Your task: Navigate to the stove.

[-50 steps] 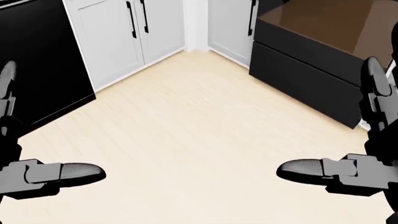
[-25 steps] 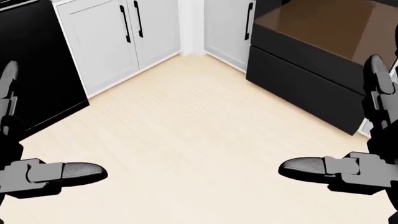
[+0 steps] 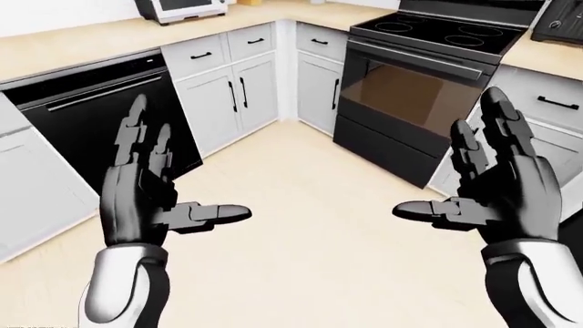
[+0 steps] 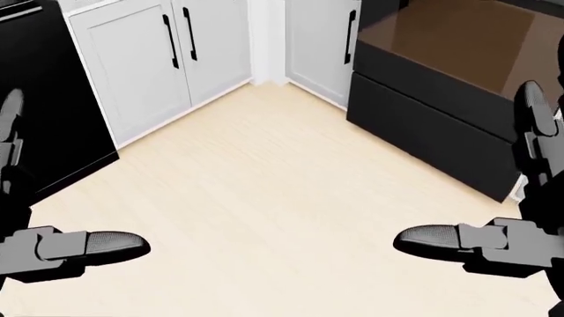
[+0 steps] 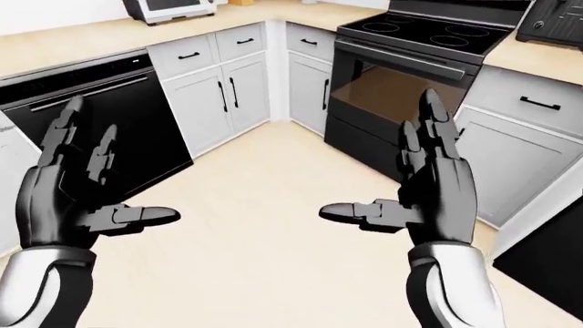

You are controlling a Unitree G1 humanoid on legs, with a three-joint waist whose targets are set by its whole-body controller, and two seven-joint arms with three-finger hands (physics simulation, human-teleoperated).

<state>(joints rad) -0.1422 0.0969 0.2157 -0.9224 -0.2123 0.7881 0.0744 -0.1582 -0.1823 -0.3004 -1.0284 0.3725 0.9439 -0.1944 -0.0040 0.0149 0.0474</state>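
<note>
The black glass-top stove (image 3: 428, 75) with 4 burners is standing beyond the right hand (image 3: 497, 188), its brown-tinted oven door facing the pale wooden floor (image 4: 282, 191). Both the right hand and the left hand (image 3: 150, 195) are hovering with fingers spread, gripping nothing. White cabinets (image 3: 232, 89) are filling the corner beyond the left hand, beside a black dishwasher (image 3: 104, 113) under the beige countertop (image 3: 82, 37).

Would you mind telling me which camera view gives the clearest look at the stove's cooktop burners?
The left-eye view shows it best: the stove appears whole there, with its four burners and oven door. The right-eye view shows nearly the same, partly behind the right robot hand. The head view shows only the oven door and drawer, no burners.
</note>
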